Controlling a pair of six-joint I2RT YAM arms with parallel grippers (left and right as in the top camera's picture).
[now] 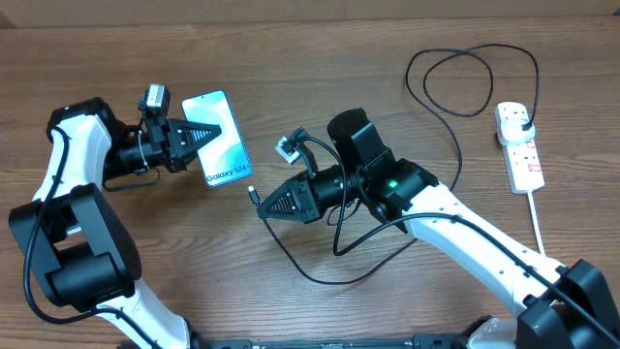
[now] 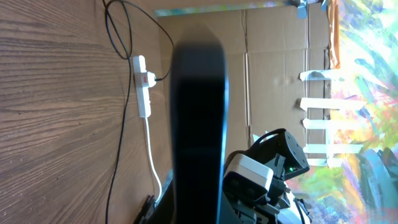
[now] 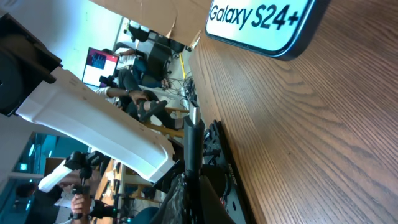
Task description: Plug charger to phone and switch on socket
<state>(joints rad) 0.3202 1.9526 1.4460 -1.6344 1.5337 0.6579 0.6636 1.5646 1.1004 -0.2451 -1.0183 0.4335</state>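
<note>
**Phone in the left gripper, charger tip in the right gripper**

The left gripper [image 1: 199, 136] is closed on the left end of the phone [image 1: 225, 145]. One black finger lies over the lit light-blue screen. The phone is held in the air above the left half of the wooden table [image 1: 320, 58], and the text "Galaxy S24+" is at its end towards the right arm. In the left wrist view the phone [image 2: 199, 124] is only a dark, blurred bar in the middle, so the contact of the fingers is not clear there.

The right gripper [image 1: 265, 206] points to the left, and its jaws are together on the charger [image 1: 254, 195] just behind the small connector tip. The tip stands out in front of the fingers. It is near the lower right corner of the phone, but it does not touch it. In the right wrist view the charger [image 3: 193, 134] is a thin dark piece, and the phone [image 3: 261, 18] is above it, apart from it.

From the right gripper the black cable makes 1 loop on the table under the right arm, then 1 wide loop at the top right. It ends at the plug [image 1: 522, 119], which sits in the socket [image 1: 523, 160]. The socket lies at the far right edge of the table, well apart from the phone. I cannot tell the position of its red-marked switches.
</note>
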